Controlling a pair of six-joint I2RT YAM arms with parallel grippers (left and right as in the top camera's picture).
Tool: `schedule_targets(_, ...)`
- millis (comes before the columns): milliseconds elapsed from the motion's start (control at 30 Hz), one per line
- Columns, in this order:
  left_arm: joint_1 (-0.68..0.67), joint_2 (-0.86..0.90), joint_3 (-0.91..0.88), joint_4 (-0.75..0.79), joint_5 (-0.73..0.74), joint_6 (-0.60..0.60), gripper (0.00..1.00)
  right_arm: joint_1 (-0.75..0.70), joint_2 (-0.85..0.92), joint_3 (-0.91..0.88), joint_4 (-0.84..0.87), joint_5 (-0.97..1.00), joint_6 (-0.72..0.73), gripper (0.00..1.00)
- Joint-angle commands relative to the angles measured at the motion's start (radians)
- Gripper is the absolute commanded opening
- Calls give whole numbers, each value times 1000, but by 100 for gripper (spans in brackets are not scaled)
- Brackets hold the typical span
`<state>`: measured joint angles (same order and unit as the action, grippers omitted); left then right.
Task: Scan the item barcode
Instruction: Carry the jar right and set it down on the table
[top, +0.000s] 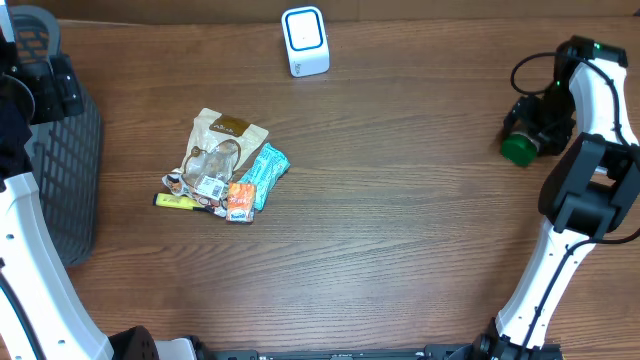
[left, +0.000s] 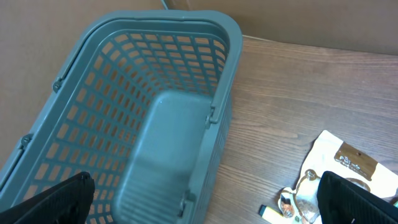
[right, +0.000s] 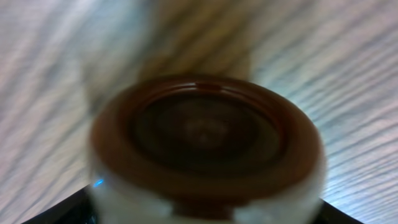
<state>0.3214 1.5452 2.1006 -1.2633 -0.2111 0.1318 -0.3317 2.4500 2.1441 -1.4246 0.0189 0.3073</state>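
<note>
A round container sits between my right gripper's (right: 205, 214) fingers: its brown circular end (right: 205, 130) faces the wrist camera, blurred, with a white body below. Overhead, its green end (top: 518, 150) pokes out of the right gripper (top: 527, 132) at the far right of the table. Whether the fingers press on it does not show. The white scanner with a blue ring (top: 305, 40) stands at the back centre. My left gripper (left: 205, 208) hangs open and empty over the grey basket (left: 93, 93).
A pile of snack packets (top: 225, 165) with a yellow marker (top: 175, 201) lies left of centre. The grey basket (top: 60, 170) stands at the left edge. Bare wood stretches between the pile and the right arm.
</note>
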Motion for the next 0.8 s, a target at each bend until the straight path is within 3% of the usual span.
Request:
schedule_targets(0,0,6,5,3,-6,14,100,-1,-32,-13,7,51,61,80)
schedule_targets(200,-1,6,5,3,-5,14,100,0,-34,-5,2,47,61,85)
schedule_targets(333,2,9,5,3,-6,14,100,-5,-40,30,-53,48,60,100)
schedule_targets(767,5,11,5,3,-6,14,100,-21,-131,396,-270,-6,44,100)
